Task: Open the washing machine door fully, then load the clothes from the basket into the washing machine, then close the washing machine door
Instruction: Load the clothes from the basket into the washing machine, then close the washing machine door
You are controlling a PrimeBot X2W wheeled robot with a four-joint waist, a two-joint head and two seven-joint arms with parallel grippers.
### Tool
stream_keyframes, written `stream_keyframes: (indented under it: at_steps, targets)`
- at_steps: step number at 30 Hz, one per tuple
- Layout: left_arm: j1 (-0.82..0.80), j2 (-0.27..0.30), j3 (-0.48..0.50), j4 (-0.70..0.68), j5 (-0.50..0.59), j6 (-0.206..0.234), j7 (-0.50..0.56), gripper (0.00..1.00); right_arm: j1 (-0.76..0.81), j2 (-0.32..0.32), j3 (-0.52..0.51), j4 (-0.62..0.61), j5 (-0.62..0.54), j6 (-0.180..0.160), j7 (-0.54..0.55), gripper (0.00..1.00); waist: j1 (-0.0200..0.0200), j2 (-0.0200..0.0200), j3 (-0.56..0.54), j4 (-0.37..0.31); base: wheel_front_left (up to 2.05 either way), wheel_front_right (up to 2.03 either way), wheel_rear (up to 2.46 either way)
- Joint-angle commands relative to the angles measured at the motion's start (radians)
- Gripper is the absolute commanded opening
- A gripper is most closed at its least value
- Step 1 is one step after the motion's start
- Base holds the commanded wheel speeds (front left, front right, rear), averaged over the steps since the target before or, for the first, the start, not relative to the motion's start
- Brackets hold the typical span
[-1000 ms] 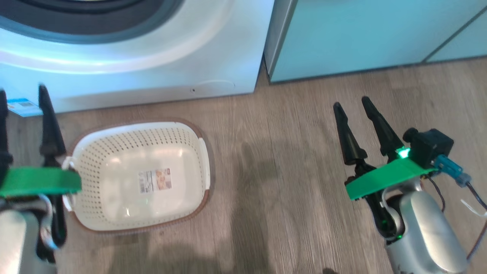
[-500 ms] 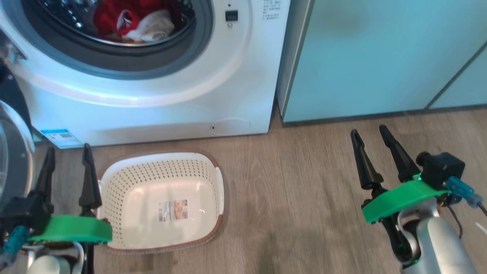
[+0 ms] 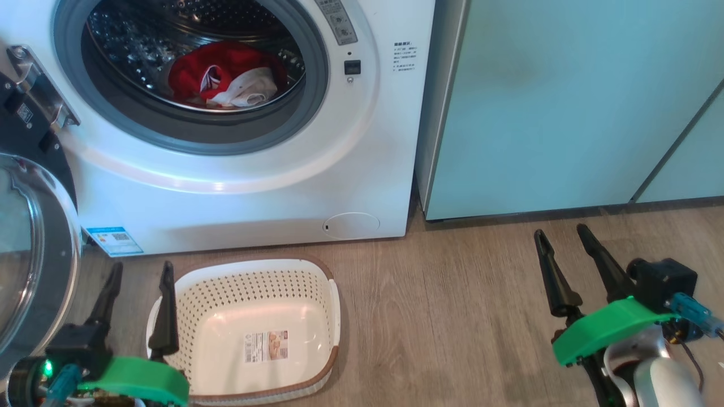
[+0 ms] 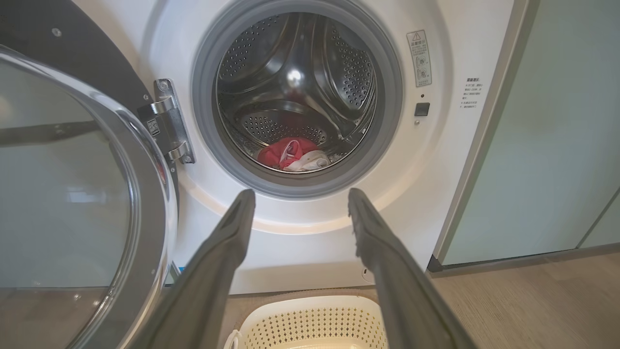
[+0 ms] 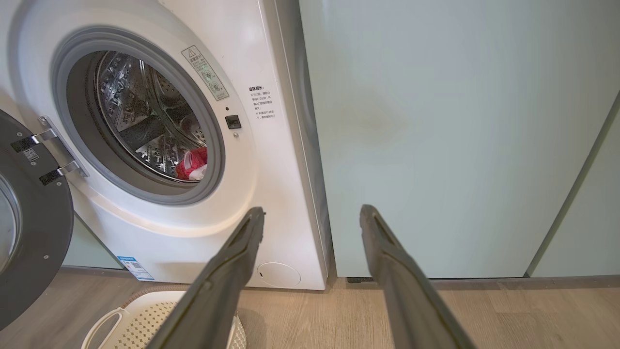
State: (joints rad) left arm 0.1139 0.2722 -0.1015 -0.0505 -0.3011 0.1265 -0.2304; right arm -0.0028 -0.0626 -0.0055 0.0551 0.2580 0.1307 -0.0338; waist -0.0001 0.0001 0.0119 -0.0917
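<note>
The washing machine (image 3: 254, 186) stands at the back edge of the floor (image 3: 452, 328), beside a pale mint cabinet (image 3: 565, 102), with its drum (image 3: 141, 45) uncovered. The washing machine door (image 3: 42, 254) hangs swung wide on its hinge (image 3: 39, 90) at the machine's left side, just beside the left arm. The basket (image 3: 249, 282) sits on the floor close in front of the machine's foot, with nothing in it but its label (image 3: 266, 346). The clothes (image 3: 223, 79), red with a scrap of white, lie low in the drum, behind the grey seal (image 3: 305, 113) as far as the views show.

From that, loading looks done and closing the door is the step in hand. The left arm is nearest. It would do best to get behind the door's black rim on the side far from the hinge and push it round in an arc, not straight at the machine. The rim suits a flat contact better than the slippery glass. The push should carry through until the door catches, with no fabric trailing over the seal.

The left gripper (image 3: 141, 268) hovers between door and basket, fingers spread wide, holding nothing and in no visible contact with either. The right gripper (image 3: 561, 232) is likewise wide open and empty, over bare floor well apart from the basket.
</note>
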Motion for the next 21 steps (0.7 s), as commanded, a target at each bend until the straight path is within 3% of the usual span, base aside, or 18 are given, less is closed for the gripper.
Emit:
stream_keyframes:
  at_steps: [1,21]
  targets:
    - [-0.029,0.019,0.031,-0.036,0.01,0.003,0.002,1.0,-0.017,-0.002,0.013,-0.043,-0.014,0.0,0.005,1.0,0.0001,-0.0001,-0.006,-0.001,0.0,0.0,0.0]
    - [-0.027,0.031,0.011,-0.041,0.019,0.027,0.041,1.0,0.006,0.01,0.0,-0.076,-0.021,0.0,0.022,1.0,0.0001,-0.0001,-0.01,0.001,0.0,0.0,0.0]
